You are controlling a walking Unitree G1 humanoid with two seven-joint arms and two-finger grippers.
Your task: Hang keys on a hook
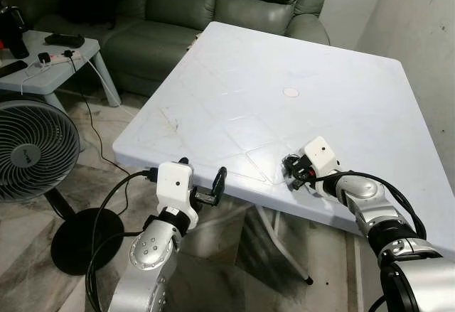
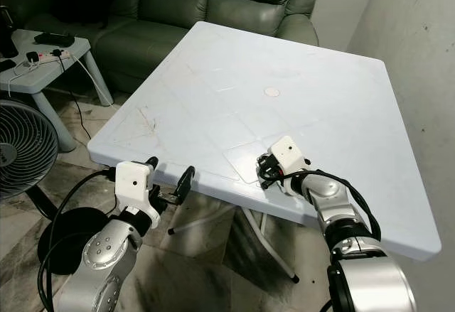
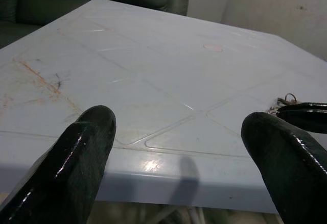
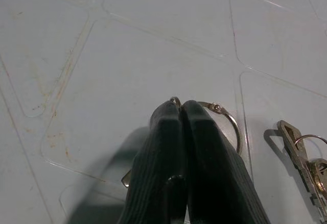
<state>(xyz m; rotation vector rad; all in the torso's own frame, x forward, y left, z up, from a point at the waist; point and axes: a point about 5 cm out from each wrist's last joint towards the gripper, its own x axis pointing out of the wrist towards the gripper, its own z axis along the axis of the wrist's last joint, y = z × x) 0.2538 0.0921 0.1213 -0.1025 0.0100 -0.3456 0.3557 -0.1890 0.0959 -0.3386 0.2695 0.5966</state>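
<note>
A metal key ring [image 4: 225,118] lies on the white plastic table [image 1: 284,63] near its front edge, with keys [image 4: 302,158] flat on the top beside it. My right gripper [image 4: 180,106] rests low on the table, and its black fingers are pressed together on the ring's wire. From the head it appears as a gripper [image 1: 291,173] just inside the near edge. My left gripper [image 1: 202,173] hovers open at the table's front edge, left of the keys, with nothing between its fingers [image 3: 82,152]. In the left wrist view the keys [image 3: 286,100] show beyond it.
A green sofa [image 1: 213,6] stands behind the table. At the left are a standing fan [image 1: 32,152] and a small side table [image 1: 50,67] with cables and devices. A wall [image 1: 419,28] runs close along the right. A round cap [image 1: 291,92] marks the table's middle.
</note>
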